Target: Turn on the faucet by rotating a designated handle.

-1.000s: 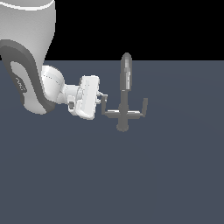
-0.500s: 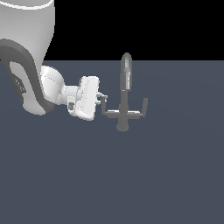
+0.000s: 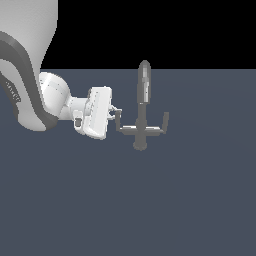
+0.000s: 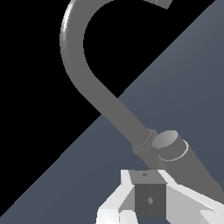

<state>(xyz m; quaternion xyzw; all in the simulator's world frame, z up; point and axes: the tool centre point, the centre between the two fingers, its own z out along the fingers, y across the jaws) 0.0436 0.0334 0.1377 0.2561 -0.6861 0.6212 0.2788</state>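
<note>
At the exterior view's left, the white Panda arm (image 3: 30,95) reaches across toward the middle of the dark bench (image 3: 190,200), its wrist turned sideways so the pincer (image 3: 115,114) points at the faucet (image 3: 142,112). The pincer sits right at the nearer handle (image 3: 119,119), the short upright peg ending the crossbar on that side. In the wrist view the grey block (image 4: 150,200) at the bottom is the gripper's own fingertips, shut together. The peg is not between them, but whether they actually press it cannot be told from either view.

Further right, the faucet stands on its short round base near the bench's centre, its tall round-tipped spout (image 3: 144,82) rising upright; the wrist view shows the spout (image 4: 83,74) curving overhead. On the exterior view's right, the second peg (image 3: 165,120) ends the other crossbar arm, untouched and well clear of the arm.

The step in hand looks like the engagement of the handle just ahead of the turn. The next move likely calls for a firm hold or push on the peg, then a sweep around the faucet's base so the crossbar rotates.
</note>
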